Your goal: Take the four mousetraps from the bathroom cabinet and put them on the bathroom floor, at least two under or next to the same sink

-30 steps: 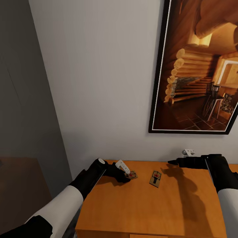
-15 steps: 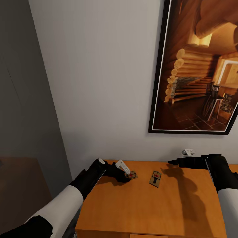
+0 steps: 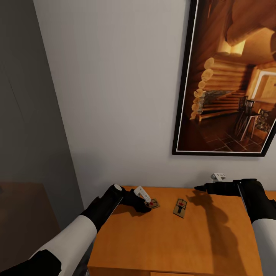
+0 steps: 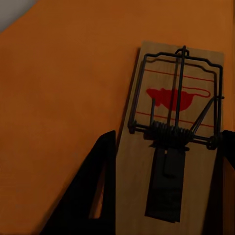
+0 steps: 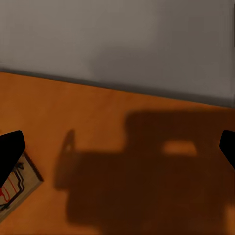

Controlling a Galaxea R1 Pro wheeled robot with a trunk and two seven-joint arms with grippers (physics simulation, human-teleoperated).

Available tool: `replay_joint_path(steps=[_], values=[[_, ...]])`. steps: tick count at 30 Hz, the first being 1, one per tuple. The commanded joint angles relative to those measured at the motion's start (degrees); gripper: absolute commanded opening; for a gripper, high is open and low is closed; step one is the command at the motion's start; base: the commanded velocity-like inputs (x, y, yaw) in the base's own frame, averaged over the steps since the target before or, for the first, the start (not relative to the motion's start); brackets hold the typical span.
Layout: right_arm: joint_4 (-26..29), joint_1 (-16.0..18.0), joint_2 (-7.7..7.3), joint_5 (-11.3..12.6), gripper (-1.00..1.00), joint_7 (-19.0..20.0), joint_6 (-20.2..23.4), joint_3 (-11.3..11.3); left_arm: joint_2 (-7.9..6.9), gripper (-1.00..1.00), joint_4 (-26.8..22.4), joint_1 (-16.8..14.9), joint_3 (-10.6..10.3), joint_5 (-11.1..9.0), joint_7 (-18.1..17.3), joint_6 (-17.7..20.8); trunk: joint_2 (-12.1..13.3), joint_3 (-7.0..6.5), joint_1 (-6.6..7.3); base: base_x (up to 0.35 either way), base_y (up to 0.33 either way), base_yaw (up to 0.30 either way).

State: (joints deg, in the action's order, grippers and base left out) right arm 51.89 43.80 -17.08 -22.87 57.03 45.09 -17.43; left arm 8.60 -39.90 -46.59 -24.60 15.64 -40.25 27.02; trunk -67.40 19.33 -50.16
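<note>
Here the robot stands in front of the orange-brown cabinet [image 3: 168, 234], both arms reaching over its flat top, with a grey wall behind and a large framed picture [image 3: 230, 76] of a log cabin interior hanging above to the right. The left gripper [image 3: 147, 201] is down at the back-left part of the top, its fingers standing apart on either side of one mousetrap [image 3: 154, 203]. From the left wrist camera that trap [image 4: 171, 147] lies flat on the wood between the two dark fingers [image 4: 93, 196], its wire bar, coil spring and red mouse print plain to see; the fingers flank its long edges, but whether they actually touch it I cannot tell. A second mousetrap [image 3: 180, 207] lies flat just to the right of the first, near it but apart. The right gripper [image 3: 201, 188] hovers over the back of the cabinet top near the wall, its fingers spread wide and holding nothing, throwing a broad shadow on the wood. In the right wrist camera a corner of a trap [image 5: 14, 188] shows beside one fingertip [image 5: 10, 152].
</note>
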Motion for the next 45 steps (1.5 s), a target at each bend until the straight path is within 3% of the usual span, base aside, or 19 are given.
replay_joint_path(steps=[1,15,24,34,38,40,45], values=[[0.1,0.1,0.03,-0.6,1.0,0.6,0.2,-0.2,-0.01,-1.0,0.5,0.0,-0.1,1.0,-0.3,0.3,0.4,-0.1,0.22,0.0,0.0,0.0],[0.1,0.1,0.11,-0.6,1.0,0.5,0.2,-0.2,0.21,-1.0,0.4,0.0,-0.2,0.9,0.2,0.3,6.0,-2.61,3.29,0.0,0.0,0.0],[0.1,0.1,0.12,-0.5,1.0,0.5,0.2,-0.2,0.6,-1.0,0.3,0.0,0.0,0.9,3.2,0.3,9.6,-4.23,5.27,0.0,0.0,0.0],[0.1,0.1,0.12,-0.7,1.0,0.6,0.2,0.0,1.39,-1.0,0.0,0.0,-0.1,0.7,3.2,1.2,13.6,-6.02,7.47,0.0,0.0,0.0],[0.4,0.1,0.12,-1.2,1.0,0.7,0.4,1.1,1.39,-1.0,0.0,0.0,0.1,0.6,4.4,7.1,15.2,-6.74,8.35,0.0,0.0,0.0],[0.5,0.1,-0.03,-1.3,1.0,0.6,0.4,3.1,1.39,-1.0,-0.2,0.0,0.2,0.4,6.5,10.0,16.0,-7.1,8.78,0.0,0.0,0.0],[0.5,0.1,-0.15,-3.0,1.0,0.5,0.2,4.3,1.39,-1.0,-0.3,0.1,0.3,-0.6,8.4,12.8,17.6,-7.82,9.66,0.0,0.0,0.0]])
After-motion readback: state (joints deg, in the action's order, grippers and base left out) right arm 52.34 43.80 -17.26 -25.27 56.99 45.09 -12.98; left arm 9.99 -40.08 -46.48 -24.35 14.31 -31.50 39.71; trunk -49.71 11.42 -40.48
